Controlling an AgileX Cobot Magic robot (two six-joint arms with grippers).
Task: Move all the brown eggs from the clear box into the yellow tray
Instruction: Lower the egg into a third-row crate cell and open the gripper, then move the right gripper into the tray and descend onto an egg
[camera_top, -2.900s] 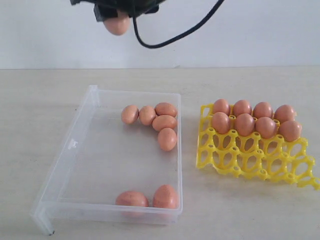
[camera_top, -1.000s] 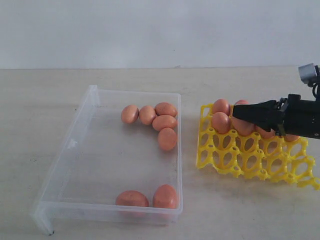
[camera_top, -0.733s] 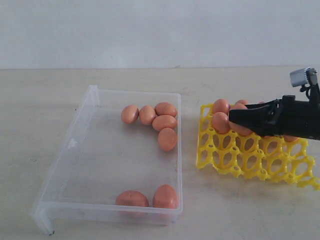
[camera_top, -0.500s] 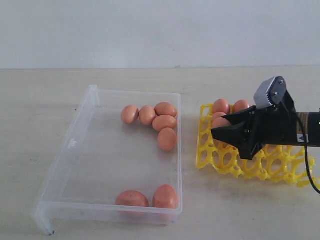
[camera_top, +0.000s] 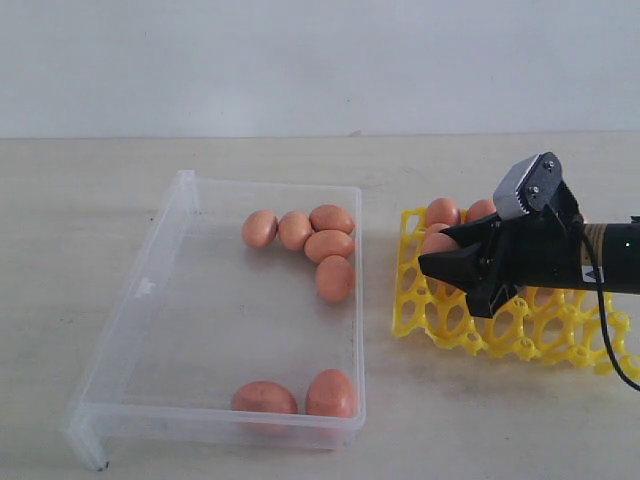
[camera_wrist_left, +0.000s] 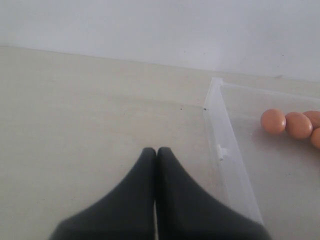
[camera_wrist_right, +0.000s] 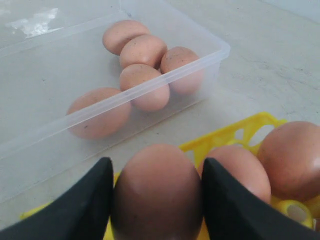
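Above the left half of the yellow tray, the right gripper reaches in from the right, its black fingers clamped on one brown egg. The right wrist view shows the shell touching the inner face of both fingers and filling the gap between them. Beyond this egg in that view, two tray eggs sit side by side in cups, with a yellow corner of the lattice just past them. In the exterior view three eggs can be made out at the tray's far left corner, the gripper body covers the rest of those rows, and the near rows show only yellow lattice. Whether the held egg touches a cup cannot be told. To the left of the tray and apart from it, the clear box holds seven brown eggs: a cluster of five touching one another in its far right corner, and a pair side by side against its near wall. The left gripper, seen only in its own wrist view, has its fingers pressed together with nothing between them. It is over the bare tabletop, just outside a side wall of the box.
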